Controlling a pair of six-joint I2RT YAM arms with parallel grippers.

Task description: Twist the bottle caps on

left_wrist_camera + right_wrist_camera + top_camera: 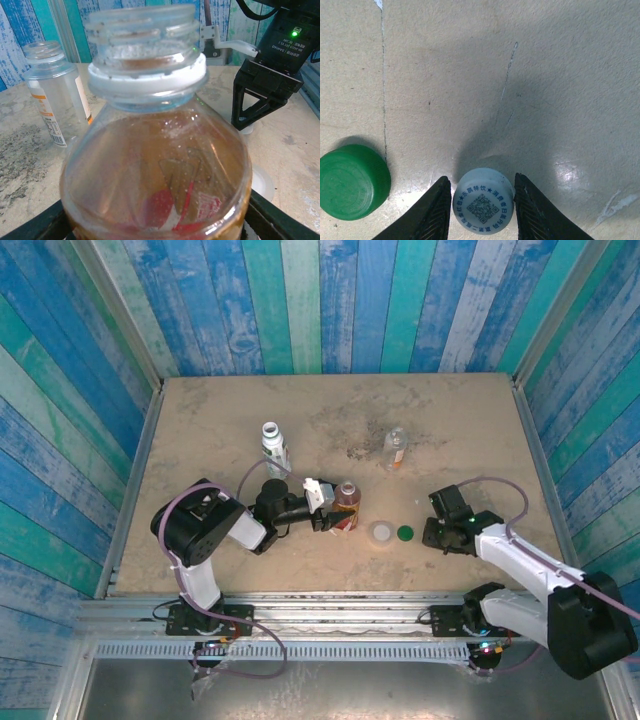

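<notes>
My left gripper (333,510) is shut on the amber-liquid bottle (346,502) with the red label, which stands upright; its open threaded neck (142,40) looms in the left wrist view. My right gripper (482,200) is down on the table with a tiny white-grey cap (482,205), printed with a code, between its fingers, which press close on both sides. A dark green cap (352,181) lies just left of it. The wide translucent cap (380,532) and the green cap (405,533) lie between the two grippers. The right gripper (432,532) is beside them.
A white-labelled bottle with green print (273,445) stands uncapped at the back left. A short clear bottle with an orange label (396,448) stands at the back centre, and the same clear bottle (55,95) is in the left wrist view. Blue plank walls ring the sandy table (470,430).
</notes>
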